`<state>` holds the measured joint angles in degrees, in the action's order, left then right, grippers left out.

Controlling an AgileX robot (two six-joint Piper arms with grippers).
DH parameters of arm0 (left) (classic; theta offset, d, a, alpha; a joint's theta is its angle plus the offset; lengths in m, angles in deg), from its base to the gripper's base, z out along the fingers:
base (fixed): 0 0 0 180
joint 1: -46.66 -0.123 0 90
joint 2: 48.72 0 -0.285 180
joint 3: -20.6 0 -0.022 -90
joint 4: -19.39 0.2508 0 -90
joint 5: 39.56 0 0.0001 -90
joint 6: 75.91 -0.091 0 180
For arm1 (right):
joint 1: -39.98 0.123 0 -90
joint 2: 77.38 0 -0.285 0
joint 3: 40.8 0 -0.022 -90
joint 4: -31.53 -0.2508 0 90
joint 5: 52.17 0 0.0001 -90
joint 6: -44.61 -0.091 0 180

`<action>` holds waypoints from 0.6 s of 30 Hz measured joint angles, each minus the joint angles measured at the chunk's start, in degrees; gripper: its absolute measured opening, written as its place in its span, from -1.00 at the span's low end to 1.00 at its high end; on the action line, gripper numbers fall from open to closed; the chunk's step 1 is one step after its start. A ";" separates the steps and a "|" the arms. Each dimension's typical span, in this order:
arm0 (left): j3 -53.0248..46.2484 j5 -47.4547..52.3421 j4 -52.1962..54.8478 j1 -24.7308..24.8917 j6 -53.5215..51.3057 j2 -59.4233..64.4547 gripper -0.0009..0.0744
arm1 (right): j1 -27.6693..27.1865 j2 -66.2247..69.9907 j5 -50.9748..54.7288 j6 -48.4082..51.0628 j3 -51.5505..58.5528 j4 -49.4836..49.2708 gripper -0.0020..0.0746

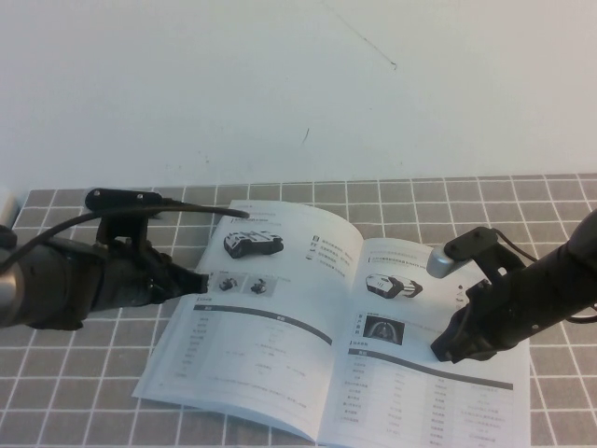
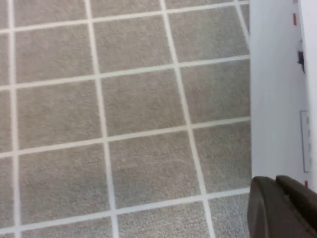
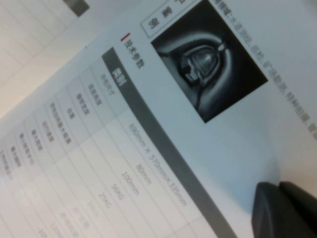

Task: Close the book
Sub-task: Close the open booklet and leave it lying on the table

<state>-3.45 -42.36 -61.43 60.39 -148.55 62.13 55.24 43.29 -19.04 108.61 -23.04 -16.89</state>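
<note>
An open book (image 1: 280,327) lies flat on the mat, its white pages printed with product photos and tables. My left gripper (image 1: 198,280) sits low at the left page's outer edge, fingers together with nothing between them. In the left wrist view the gripper (image 2: 277,208) is over the mat, right beside the page edge (image 2: 277,99). My right gripper (image 1: 440,351) rests low over the right page, below a printed photo, and is shut too. The right wrist view shows that gripper (image 3: 280,210) close above the printed page (image 3: 148,124).
The book lies on a grey mat with a white grid (image 1: 75,373) that covers the table. A white wall rises behind it. A small grey object (image 1: 5,205) peeks in at the far left edge.
</note>
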 joint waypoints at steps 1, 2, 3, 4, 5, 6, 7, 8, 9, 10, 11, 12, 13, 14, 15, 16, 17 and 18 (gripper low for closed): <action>0.00 0.00 -0.41 0.00 0.00 0.00 -0.99 | 0.00 0.00 0.00 0.00 0.00 0.00 -0.95; 0.00 1.18 -1.04 -0.39 0.00 0.00 -0.99 | 0.00 0.00 0.00 0.00 0.00 0.00 -0.95; 0.00 3.85 -1.46 -0.90 0.12 0.00 -0.99 | 0.00 0.00 0.00 0.00 0.00 0.00 -0.95; 0.00 8.00 -1.44 -1.86 1.19 0.00 -0.99 | 0.00 0.00 0.00 0.10 0.00 0.00 -0.95; 0.00 13.15 -0.69 -3.06 3.41 0.00 -0.99 | 0.00 0.00 0.00 0.10 0.00 0.00 -0.95; 0.00 18.61 0.94 -4.39 6.26 0.00 -0.99 | 0.00 0.00 0.00 0.10 0.00 0.00 -0.95; 0.13 22.93 2.92 -5.45 8.59 0.00 -0.99 | 0.00 0.00 0.00 0.10 0.00 0.00 -0.95; 0.53 27.95 5.93 -6.67 11.36 0.00 -0.99 | 0.00 0.00 0.00 0.10 0.00 0.00 -0.95; 1.15 32.49 9.55 -7.74 13.96 0.00 -0.99 | 0.00 0.00 0.00 0.10 0.00 0.00 -0.95; 1.94 35.59 12.86 -8.58 16.04 0.00 -0.99 | 0.00 0.00 0.00 0.10 0.00 0.00 -0.95; 2.86 38.66 17.60 -9.08 18.98 0.00 -0.99 | 0.00 0.00 0.00 0.10 0.00 0.00 -0.95; 3.83 40.73 22.85 -9.35 22.48 0.00 -0.99 | 0.00 0.00 0.00 0.10 0.00 0.00 -0.95; 4.59 41.76 28.20 -9.48 25.61 0.00 -0.99 | 0.00 0.00 0.00 0.10 0.00 0.00 -0.95; 5.47 42.02 33.50 -9.48 29.81 0.00 -0.99 | 0.00 0.00 0.00 0.10 0.00 0.00 -0.95; 6.25 41.79 38.52 -9.51 34.09 0.00 -0.99 | 0.00 0.00 0.00 0.10 0.00 0.00 -0.95; 6.77 41.12 42.32 -9.60 38.27 0.00 -0.99 | 0.00 0.00 0.00 0.10 0.00 0.00 -0.95; 7.32 39.87 46.54 -9.60 42.15 0.00 -0.99 | 0.00 0.00 0.00 0.10 0.00 0.00 -0.95; 7.62 38.44 49.96 -9.60 45.62 0.00 -0.99 | 0.00 0.00 0.00 0.10 0.00 0.00 -0.95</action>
<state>4.17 -3.92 -11.48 50.79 -102.94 62.13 55.24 43.29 -19.04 108.70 -23.04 -16.89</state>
